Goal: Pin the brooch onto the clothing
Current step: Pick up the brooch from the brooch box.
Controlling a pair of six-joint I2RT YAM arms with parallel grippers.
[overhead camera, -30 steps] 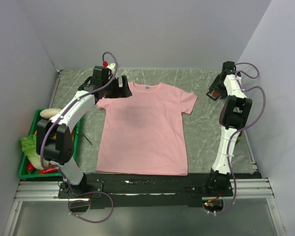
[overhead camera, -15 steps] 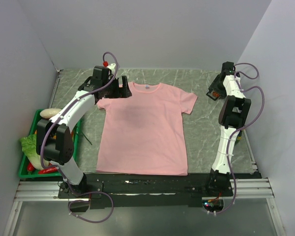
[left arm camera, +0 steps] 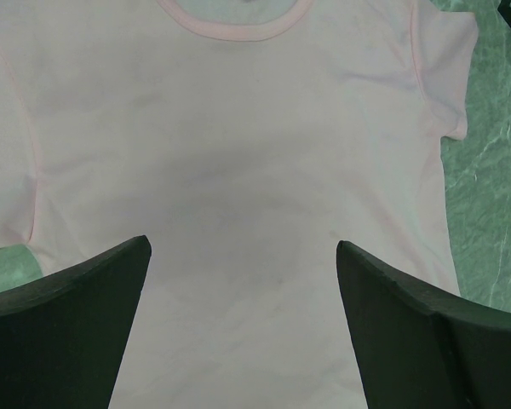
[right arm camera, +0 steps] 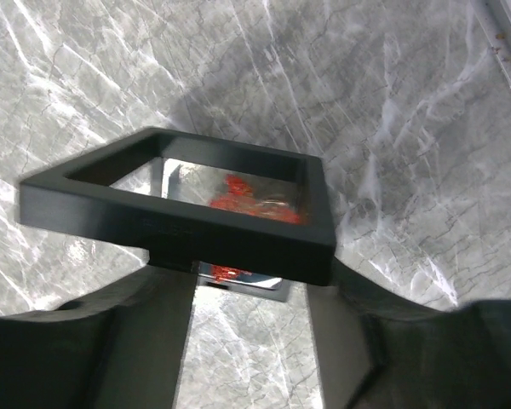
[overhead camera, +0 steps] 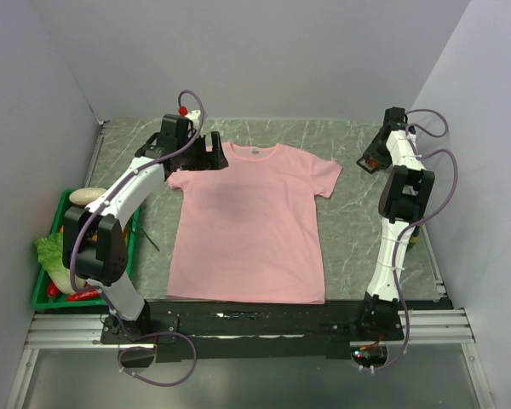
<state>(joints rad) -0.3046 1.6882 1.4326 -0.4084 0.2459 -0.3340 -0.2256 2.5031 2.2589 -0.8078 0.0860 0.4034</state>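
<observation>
Tiny brooch (right arm camera: 243,198) is cased in rigid black frame (right arm camera: 196,232), best gripped by its edges, between closing right fingers (right arm camera: 383,341); left fingers (left arm camera: 68,341) spread wide over limp clothing (left arm camera: 238,153).

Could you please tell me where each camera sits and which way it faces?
Top external: above and behind the bases, looking down on the grey marbled table, the light pink short-sleeved T-shirt and both arms.
Left wrist: above the T-shirt, looking down at its collar and chest; open left end effector at bottom.
Right wrist: low over the table, facing a black square-framed case holding the small orange-red brooch; right end effector at bottom.
Shared: top and left wrist show the T-shirt.
</observation>
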